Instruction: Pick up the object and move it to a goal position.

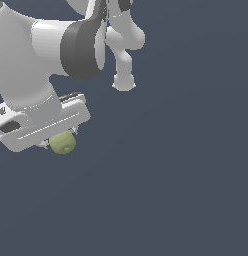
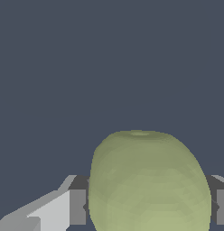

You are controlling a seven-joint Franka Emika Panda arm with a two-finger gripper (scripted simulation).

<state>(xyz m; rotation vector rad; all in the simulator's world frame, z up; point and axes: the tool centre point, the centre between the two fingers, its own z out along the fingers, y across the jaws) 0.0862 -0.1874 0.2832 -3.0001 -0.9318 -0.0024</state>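
Observation:
The object is a small olive yellow-green ball (image 1: 63, 142) that sits under the white hand of my arm at the exterior view's left. My gripper (image 1: 60, 141) is shut on it, with the hand covering its top. In the wrist view the ball (image 2: 150, 185) fills the space between the two fingers (image 2: 77, 206), which press on its sides. The fingertips are mostly hidden in the exterior view.
The white and dark grey arm (image 1: 71, 45) fills the upper part of the exterior view, with its base (image 1: 124, 82) out of view, against the plain dark blue-grey background (image 1: 176, 180). No goal marker shows.

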